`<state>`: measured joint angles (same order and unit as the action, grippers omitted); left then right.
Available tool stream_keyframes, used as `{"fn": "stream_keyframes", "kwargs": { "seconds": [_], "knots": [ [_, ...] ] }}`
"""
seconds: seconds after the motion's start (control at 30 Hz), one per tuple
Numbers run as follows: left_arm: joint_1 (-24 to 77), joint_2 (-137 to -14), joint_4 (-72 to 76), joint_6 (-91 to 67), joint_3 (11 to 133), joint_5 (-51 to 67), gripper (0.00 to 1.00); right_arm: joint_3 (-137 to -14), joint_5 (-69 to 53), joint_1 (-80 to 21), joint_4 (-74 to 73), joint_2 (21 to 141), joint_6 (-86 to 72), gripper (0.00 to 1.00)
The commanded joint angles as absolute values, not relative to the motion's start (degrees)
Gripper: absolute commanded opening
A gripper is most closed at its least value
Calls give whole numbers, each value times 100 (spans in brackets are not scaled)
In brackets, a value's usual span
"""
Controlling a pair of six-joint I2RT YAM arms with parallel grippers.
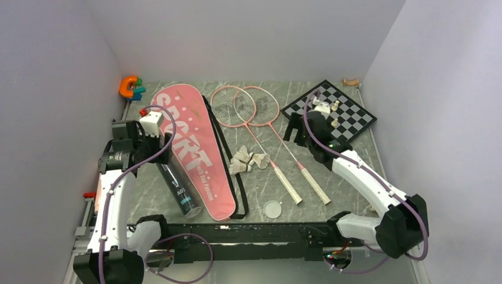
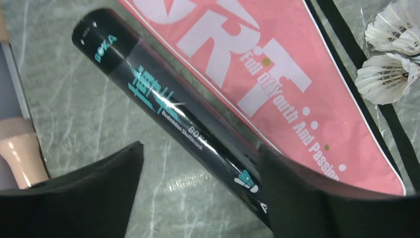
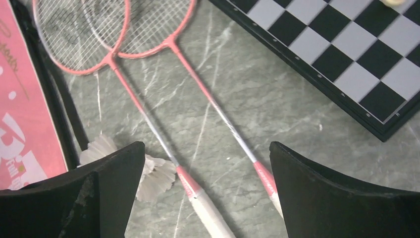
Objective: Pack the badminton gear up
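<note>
Left jaws gape over the tube (image 2: pixel 178 119) — glossy black cylinder (teal lettering).

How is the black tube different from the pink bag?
The tube is black and shiny; the bag is pink. The tube is round and thin; the bag is flat and much wider. The tube has small teal writing; the bag has big white letters. Both are long and lie side by side, slanting the same way.
</note>
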<state>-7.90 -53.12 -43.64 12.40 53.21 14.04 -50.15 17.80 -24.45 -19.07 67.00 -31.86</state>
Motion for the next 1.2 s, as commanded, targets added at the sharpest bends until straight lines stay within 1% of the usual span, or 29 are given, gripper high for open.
{"fn": "stream_keyframes", "kwargs": {
  "seconds": [0.0,0.1,0.27,0.47,0.63,0.93,1.17],
  "knots": [
    [-806,-5038,-4580,1101,5317,1105,99,-5621,2456,-2867,-2306,7029,-2899,100],
    [-809,-5126,-4790,1389,5434,958,99,-5785,2429,-2929,-2423,7166,-3050,100],
    [-807,-5883,-5185,1505,5825,712,99,-5718,2253,-3094,-2216,7134,-3059,100],
    [-812,-6365,-4390,1045,5754,619,99,-6320,3071,-3490,-2602,7822,-2898,100],
    [-809,-7332,-4428,623,6100,649,100,-6403,3072,-3572,-2400,7946,-2848,100],
    [-814,-8045,-4281,-200,5856,34,99,-6581,3136,-3706,-2460,8088,-2936,100],
    [-826,-8314,-4097,-321,5456,325,99,-6664,3158,-3850,-2467,8344,-2953,100]
  ]
}}
